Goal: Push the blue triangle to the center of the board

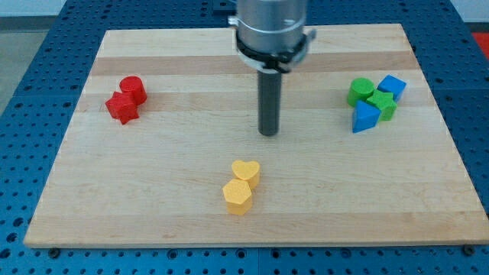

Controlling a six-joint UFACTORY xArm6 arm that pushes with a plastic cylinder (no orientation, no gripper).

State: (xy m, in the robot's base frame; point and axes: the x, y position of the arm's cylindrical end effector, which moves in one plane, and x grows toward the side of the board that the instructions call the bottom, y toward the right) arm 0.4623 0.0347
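The wooden board is my landmark. The arm hangs straight down over its middle, rod vertical, my tip sitting on bare wood and touching no block, so it's holding nothing. The blue triangle sits near the board's right edge, tucked against the green blocks.
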